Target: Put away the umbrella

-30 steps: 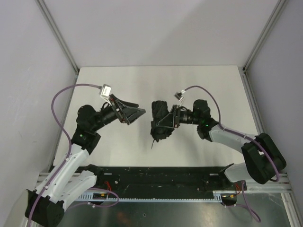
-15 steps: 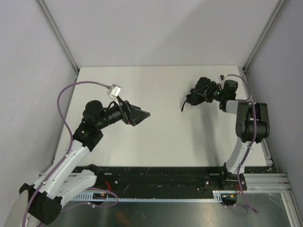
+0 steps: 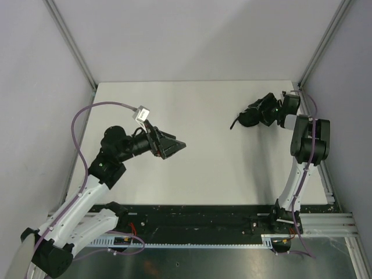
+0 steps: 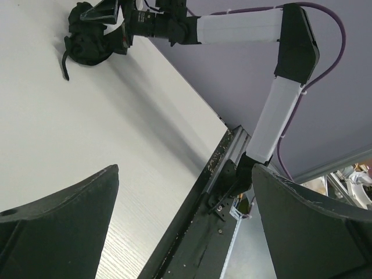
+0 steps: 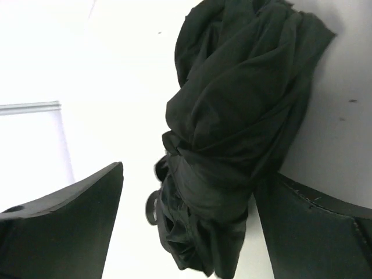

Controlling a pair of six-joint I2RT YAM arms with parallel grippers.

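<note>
Releasing | right pincer point(image 5: 189, 174) now spread wide around folded umbrella point(image 3: 253, 114), moved from centre to upper right of desk point(image 3: 203, 168) | left pincer point(image 4: 186, 174) wide, empty | put-away likely nearly done

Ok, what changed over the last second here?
The right gripper carried the umbrella from the middle of the table to its far right corner, then opened its jaws; the umbrella now lies between the spread fingers. The left gripper stayed open over the left side, barely shifting.
</note>
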